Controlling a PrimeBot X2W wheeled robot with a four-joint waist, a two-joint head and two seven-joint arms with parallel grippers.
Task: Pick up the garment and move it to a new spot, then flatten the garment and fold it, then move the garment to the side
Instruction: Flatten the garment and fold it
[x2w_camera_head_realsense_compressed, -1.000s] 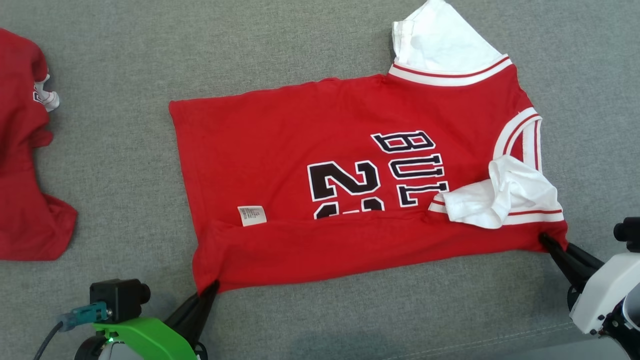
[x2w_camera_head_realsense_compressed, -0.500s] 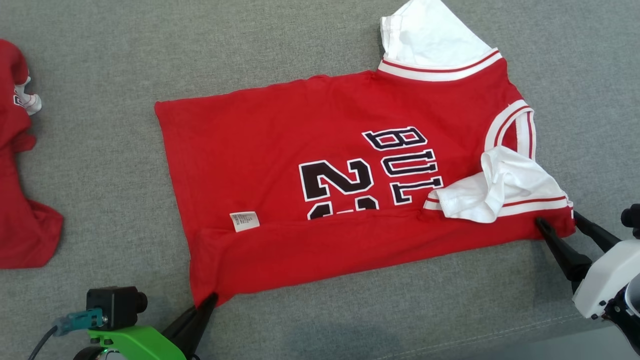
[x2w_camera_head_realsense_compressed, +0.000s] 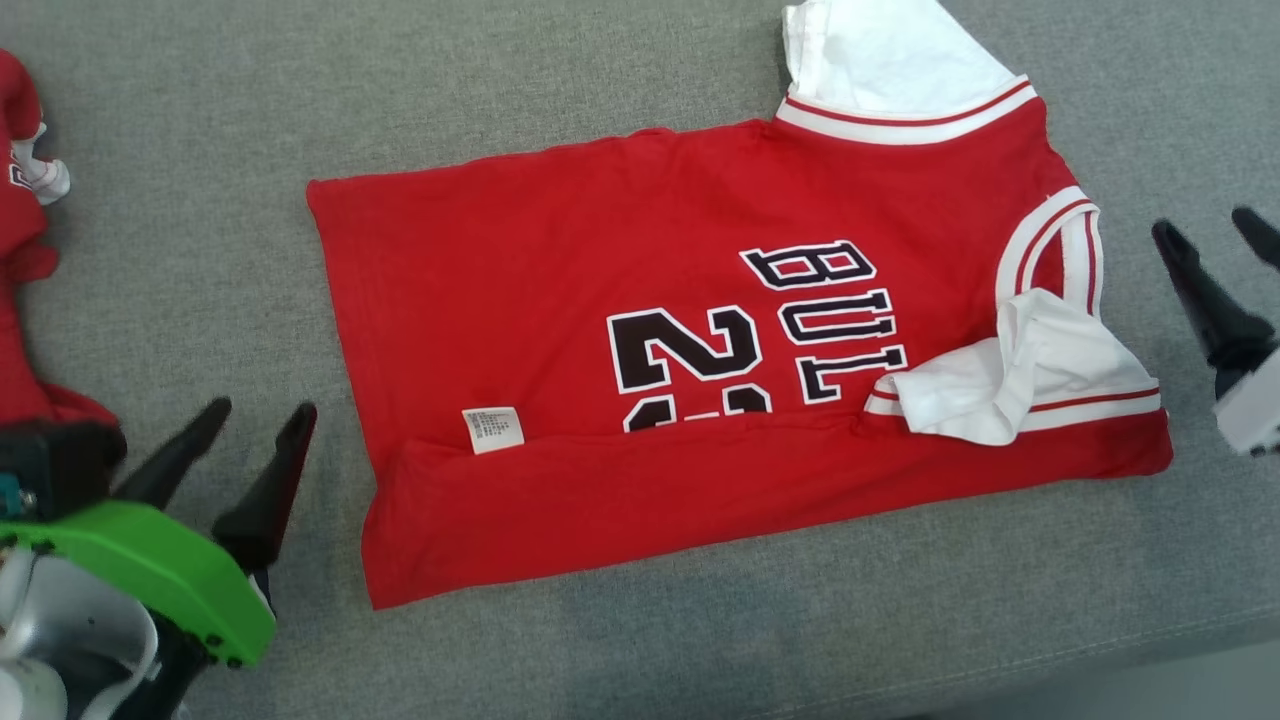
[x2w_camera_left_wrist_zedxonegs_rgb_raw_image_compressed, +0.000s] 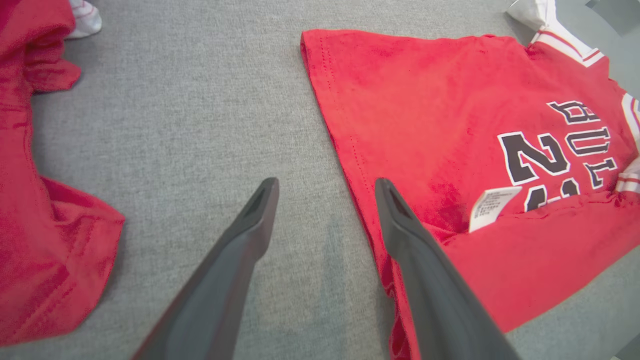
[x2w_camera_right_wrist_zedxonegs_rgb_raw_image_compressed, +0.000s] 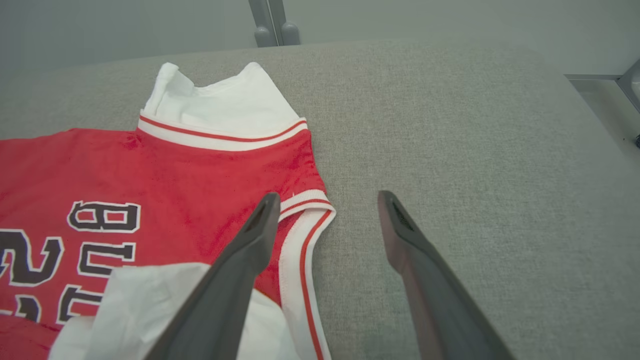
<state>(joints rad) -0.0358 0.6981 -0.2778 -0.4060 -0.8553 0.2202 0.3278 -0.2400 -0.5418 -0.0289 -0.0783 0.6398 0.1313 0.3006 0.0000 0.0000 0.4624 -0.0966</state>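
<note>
Red garment (x2w_camera_head_realsense_compressed: 700, 350) is lying flat on the grey fabric worktop (x2w_camera_head_realsense_compressed: 640, 90), about centre of the scene. Its long axis is running left to right: hem at the left, neck and shoulders at the right. The near long edge is lying turned over onto the body, with a white care label (x2w_camera_head_realsense_compressed: 492, 430) showing at the left of that flap and a white sleeve (x2w_camera_head_realsense_compressed: 1010, 390) bunched on top at the right. A second white sleeve (x2w_camera_head_realsense_compressed: 880, 60) is sticking out at the far right corner.

Left tool (x2w_camera_head_realsense_compressed: 262, 408) is sitting released, fingers spread and holding nothing, just left of the hem's near corner. In its wrist view, the left tool (x2w_camera_left_wrist_zedxonegs_rgb_raw_image_compressed: 326, 182) is pointing along the hem, and one finger overlaps the red edge. Contact there is hard to judge and probably nil.

Right tool (x2w_camera_head_realsense_compressed: 1200, 222) is likewise spread and empty, hovering just right of the neck end, apart from the cloth. The right tool (x2w_camera_right_wrist_zedxonegs_rgb_raw_image_compressed: 328, 195) is looking across the striped neck trim (x2w_camera_right_wrist_zedxonegs_rgb_raw_image_compressed: 305, 200).

Another red garment (x2w_camera_head_realsense_compressed: 20, 300) is lying crumpled at the far left, well apart.

Judgement: the fold is partly done. The garment is lying between the two tools, each arm nearer its own end, so a next fold along the long axis would suit both arms working together.
</note>
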